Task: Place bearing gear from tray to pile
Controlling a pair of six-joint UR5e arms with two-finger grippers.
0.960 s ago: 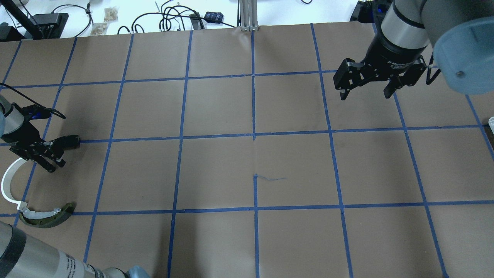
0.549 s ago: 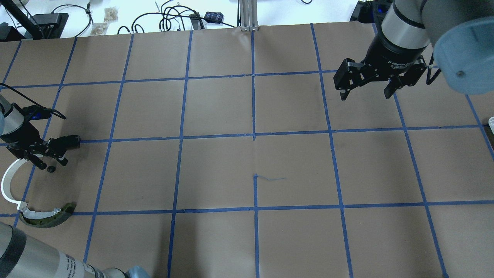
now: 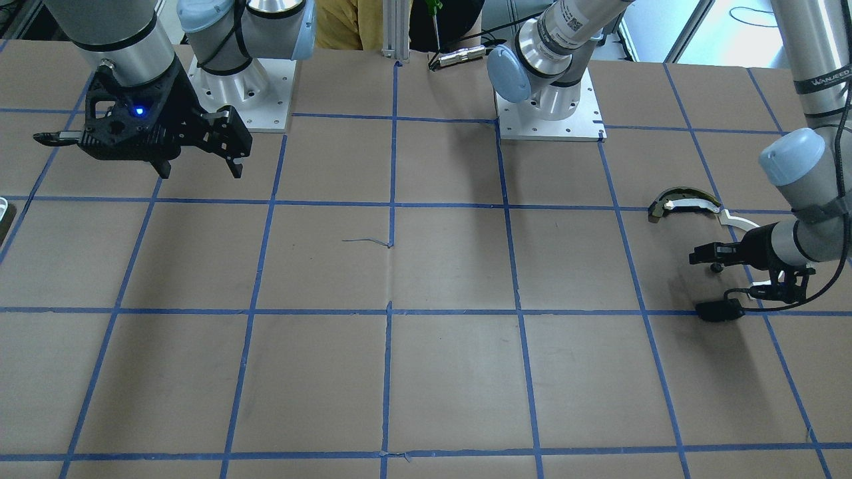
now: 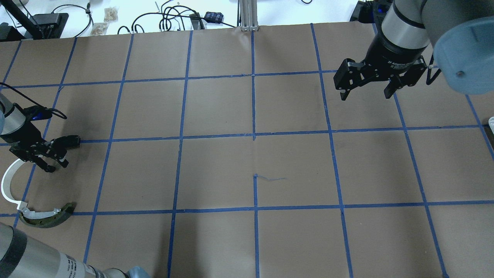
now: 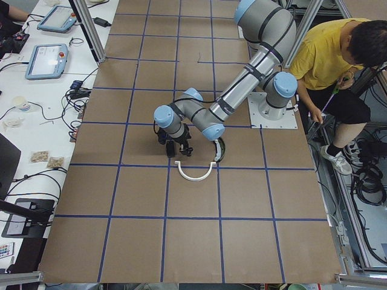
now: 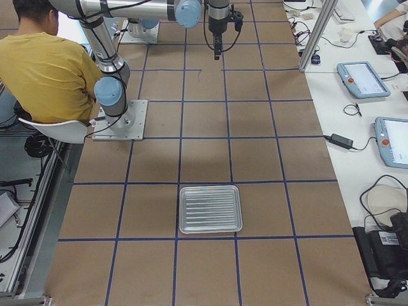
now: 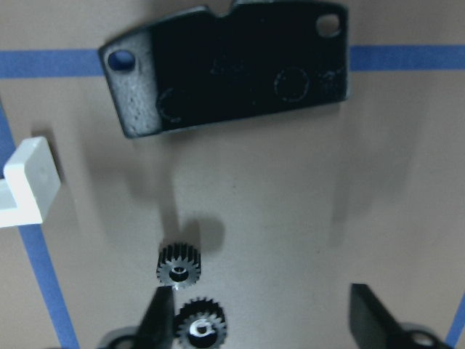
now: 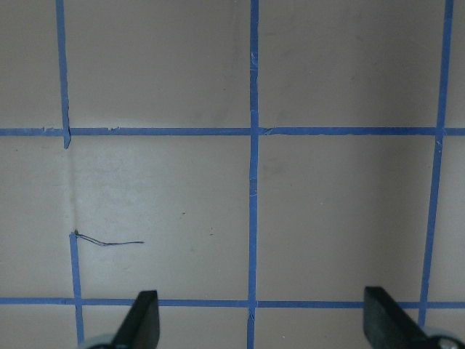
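Two small black bearing gears [image 7: 179, 265] [image 7: 202, 329] lie on the brown paper, one by my left gripper's inner finger [image 7: 161, 320]. My left gripper [image 7: 265, 323] is open and empty just above them; it also shows in the overhead view [image 4: 50, 161]. The pile is around it: a flat black plate [image 7: 232, 69], a white arc strip [image 4: 7, 181] and an olive-and-black curved piece [image 4: 48, 218]. The tray [image 6: 210, 209] is a ribbed metal one at the table's far right end. My right gripper [image 4: 364, 92] hangs open and empty over bare paper.
Only a corner of the tray's rim [image 4: 491, 122] shows at the overhead view's right edge. A person in a yellow shirt [image 5: 338, 54] sits behind the robot bases. Cables and devices [image 4: 173, 17] lie beyond the table's far edge.
My left gripper has drawn back a little from the paper; a small gear showed below its fingertips half a second ago. The right arm has hardly moved.
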